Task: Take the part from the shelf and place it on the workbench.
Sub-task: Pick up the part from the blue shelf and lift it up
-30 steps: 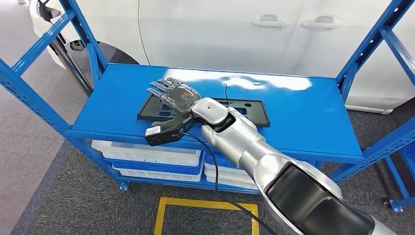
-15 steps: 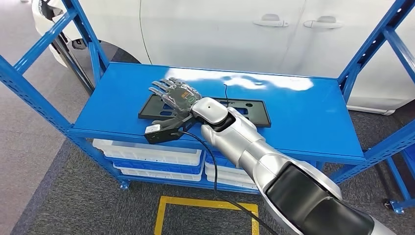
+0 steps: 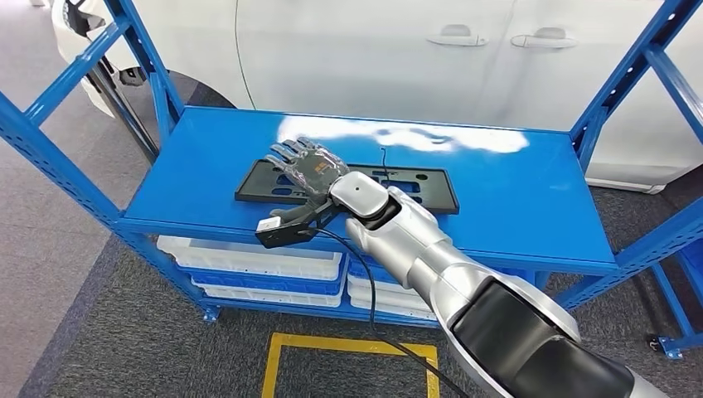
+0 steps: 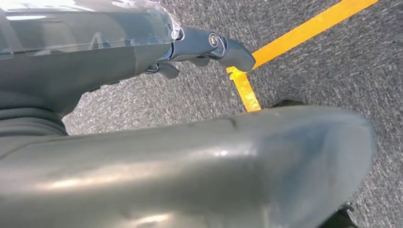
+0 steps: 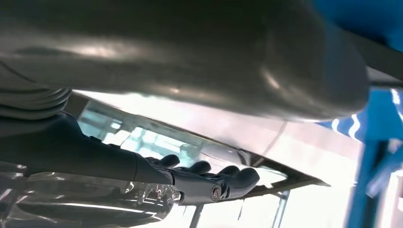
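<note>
Where the shelf point(image 3: 207, 178) holds it | part point(image 3: 431, 192) under right robot hand point(image 3: 308, 170) | fingers spread, gripping nothing

right hand point(image 3: 308, 170) | shifted rightward over black part point(image 3: 348, 186) | fingers less spread

head view high, facing down on shelf point(image 3: 497, 178), wrist views close behind hands (left faces floor point(image 4: 309, 61))

Left hand point(image 4: 142, 52) hangs over grey carpet floor point(image 4: 328, 71), holds nothing. Thick grey thumb across lower frame; darker fingers point(image 4: 223, 45) extend straight toward 3 o'clock. Yellow floor tape point(image 4: 304, 31) runs from 1 o'clock corner down to bend just beyond fingertips.
</note>
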Controlling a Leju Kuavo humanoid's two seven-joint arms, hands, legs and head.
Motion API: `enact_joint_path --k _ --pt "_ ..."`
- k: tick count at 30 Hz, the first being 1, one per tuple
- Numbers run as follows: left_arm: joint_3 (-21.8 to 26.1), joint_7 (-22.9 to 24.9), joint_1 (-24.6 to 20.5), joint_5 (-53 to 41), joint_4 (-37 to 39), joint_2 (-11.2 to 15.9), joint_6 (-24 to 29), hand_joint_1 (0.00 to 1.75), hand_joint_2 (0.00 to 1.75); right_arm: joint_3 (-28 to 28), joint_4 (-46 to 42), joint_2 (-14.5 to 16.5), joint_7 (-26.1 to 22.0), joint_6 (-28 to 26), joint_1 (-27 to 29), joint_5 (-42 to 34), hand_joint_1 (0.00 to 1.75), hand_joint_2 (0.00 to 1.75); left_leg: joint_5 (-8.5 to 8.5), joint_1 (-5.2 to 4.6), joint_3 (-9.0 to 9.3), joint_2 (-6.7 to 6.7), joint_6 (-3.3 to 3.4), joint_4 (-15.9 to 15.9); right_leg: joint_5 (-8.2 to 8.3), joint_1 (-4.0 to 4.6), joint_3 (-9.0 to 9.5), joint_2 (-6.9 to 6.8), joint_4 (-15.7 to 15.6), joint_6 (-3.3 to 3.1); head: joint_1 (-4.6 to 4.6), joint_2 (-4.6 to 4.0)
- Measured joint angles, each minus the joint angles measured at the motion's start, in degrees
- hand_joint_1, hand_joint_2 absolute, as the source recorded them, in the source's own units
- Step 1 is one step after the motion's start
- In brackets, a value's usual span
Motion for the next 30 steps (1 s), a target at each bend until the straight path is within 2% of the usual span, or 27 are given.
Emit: enact_joint_path --k 2,3,5,7,8,9,10,12,13,14,17,18,20,22,23,24,25,26,28,29,30 --pt "0.0 -0.1 0.0 0.1 0.0 0.0 0.0 0.00 0.00 0.2 0.9 -0.4 0.7 -0.1 0.0 0.8 0.00 0.00 -0.15 0.09 0.02 0.01 -0.63 0.0 0.21 -0.08 0.07 0.03 -0.3 -0.63 -0.01 0.00" --pt "0.0 -0.1 0.1 0.1 0.0 0.0 0.0 0.00 0.00 0.2 1.2 -0.6 0.8 -0.2 0.0 0.9 0.00 0.00 -0.78 0.15 -0.30 0.00 -0.95 0.8 0.34 -0.19 0.16 0.01 -0.5 -0.95 -0.01 0.00" --pt "0.1 -0.1 0.2 0.1 0.0 0.0 0.0 0.00 0.00 0.2 2.0 -1.2 0.7 -0.7 0.1 0.9 0.00 0.00 -3.76 0.30 -2.52 -0.03 -1.54 5.9 0.52 -0.38 0.29 -0.03 -0.8 -1.36 -0.01 0.00" --pt "0.2 -0.1 0.4 0.1 0.0 0.0 0.0 0.00 0.00 0.2 2.7 -2.0 0.5 -1.2 0.6 0.8 0.00 0.00 -6.99 0.38 -6.04 -0.02 -1.92 13.5 0.49 -0.34 0.28 -0.03 -0.7 -1.49 -0.01 0.00" --pt "0.2 -0.1 0.6 0.1 0.0 0.1 0.0 0.00 0.00 0.2 3.0 -2.4 0.4 -1.3 0.9 0.7 0.00 0.00 -7.43 0.38 -7.15 -0.02 -1.99 15.8 0.47 -0.32 0.29 -0.01 -0.7 -1.51 -0.01 0.00" --pt "0.2 -0.1 0.7 0.1 0.0 0.1 0.0 0.00 0.00 0.2 3.3 -2.8 0.4 -1.5 1.2 0.7 0.00 0.00 -6.76 0.38 -7.27 -0.02 -1.96 15.8 0.45 -0.31 0.30 0.03 -0.7 -1.51 -0.01 0.00" --pt "0.2 -0.2 0.8 0.1 0.0 0.1 0.0 0.00 0.00 0.2 3.5 -3.1 0.4 -1.6 1.4 0.7 0.00 0.00 -5.09 0.38 -6.26 -0.02 -1.82 13.6 0.42 -0.31 0.32 0.12 -0.6 -1.48 -0.01 0.00" --pt "0.2 -0.2 0.8 0.1 0.0 0.1 0.0 0.00 0.00 0.2 3.8 -3.5 0.4 -1.8 1.5 0.6 0.00 0.00 -1.41 0.26 -2.49 -0.05 -1.24 5.8 0.31 -0.20 0.39 0.34 -0.5 -1.27 -0.01 0.00" --pt "0.2 -0.3 0.8 0.1 0.0 0.1 0.0 0.00 0.00 0.2 3.9 -3.7 0.4 -1.9 1.5 0.6 0.00 0.00 -0.37 0.14 -0.93 -0.07 -0.88 2.5 0.28 -0.12 0.36 0.44 -0.5 -1.06 -0.01 0.00" --pt "0.2 -0.3 0.7 0.1 0.0 0.1 0.0 0.00 0.00 0.2 4.1 -3.9 0.4 -1.9 1.5 0.6 0.00 0.00 0.00 -0.01 -0.05 -0.11 -0.57 0.7 0.29 -0.06 0.31 0.50 -0.5 -0.80 0.00 0.00" --pt "0.2 -0.4 0.7 0.1 0.0 0.2 0.0 0.00 0.00 0.2 4.4 -4.4 0.5 -1.9 1.6 0.7 0.00 0.00 0.14 -0.05 0.32 -0.19 0.32 -0.5 0.25 -0.13 0.22 0.52 -0.4 0.20 0.00 0.00" --pt "0.2 -0.5 0.6 0.1 0.0 0.2 0.0 0.00 0.00 0.2 4.5 -4.6 0.6 -1.9 1.6 0.8 0.00 0.00 0.31 0.07 0.41 -0.19 0.67 -0.7 -0.30 -0.17 -0.02 0.48 0.2 0.52 0.00 0.00" --pt "0.2 -0.6 0.5 0.1 0.0 0.2 0.0 0.00 0.00 0.2 4.7 -5.2 0.5 -2.0 1.6 0.8 0.00 0.00 0.59 0.27 0.57 -0.13 1.26 -1.1 -3.09 -0.28 -2.05 0.41 4.8 1.00 0.00 0.00" --pt "0.2 -0.6 0.5 0.1 0.0 0.2 0.0 0.00 0.00 0.2 4.9 -5.9 0.5 -2.1 2.2 0.8 0.00 0.00 0.60 0.25 0.51 -0.13 1.48 -1.1 -6.47 -0.41 -5.70 0.36 12.4 1.30 0.01 0.00" --pt "0.2 -0.6 0.5 0.2 0.0 0.2 0.0 0.00 0.00 0.2 5.0 -6.2 0.5 -2.1 2.5 0.8 0.00 0.00 0.59 0.24 0.50 -0.15 1.49 -1.1 -7.12 -0.50 -7.02 0.32 15.0 1.42 0.01 0.00" --pt "0.3 -0.6 0.5 0.2 0.0 0.2 0.0 0.00 0.00 0.2 5.2 -6.5 0.5 -2.2 2.9 0.7 0.00 0.00 0.57 0.24 0.48 -0.19 1.48 -1.0 -6.70 -0.61 -7.40 0.28 15.7 1.49 0.01 0.00" --pt "0.3 -0.6 0.5 0.2 0.0 0.2 0.0 0.00 0.00 0.2 5.3 -6.9 0.5 -2.2 3.1 0.7 0.00 0.00 0.52 0.25 0.47 -0.23 1.41 -0.9 -5.25 -0.71 -6.60 0.23 13.9 1.51 0.01 0.00" --pt "0.3 -0.6 0.5 0.3 0.0 0.2 0.0 0.00 0.00 0.1 5.4 -7.1 0.5 -2.4 3.2 0.6 0.00 0.00 0.42 0.25 0.47 -0.26 1.27 -0.7 -3.16 -0.80 -4.81 0.17 10.2 1.47 0.01 0.00" --pt "0.3 -0.7 0.5 0.3 0.0 0.2 0.0 0.00 0.00 0.0 5.5 -7.5 0.5 -2.8 3.1 0.5 0.00 0.00 0.09 0.11 0.32 -0.26 0.77 -0.2 -0.35 -0.73 -1.23 0.05 2.7 1.15 0.01 0.00" --pt "0.3 -0.7 0.5 0.4 0.0 0.2 0.0 0.00 0.00 -0.1 5.5 -7.7 0.5 -3.0 3.1 0.5 0.00 0.00 -0.04 0.02 0.22 -0.23 0.50 0.0 0.14 -0.64 -0.34 0.02 0.8 0.90 0.01 0.00" --pt "0.3 -0.7 0.5 0.4 0.0 0.2 0.0 0.00 0.00 -0.2 5.6 -7.8 0.5 -3.1 3.2 0.5 0.00 0.00 -0.11 -0.06 0.14 -0.21 0.22 0.1 0.04 -0.50 -0.13 0.03 0.2 0.60 0.01 0.00"
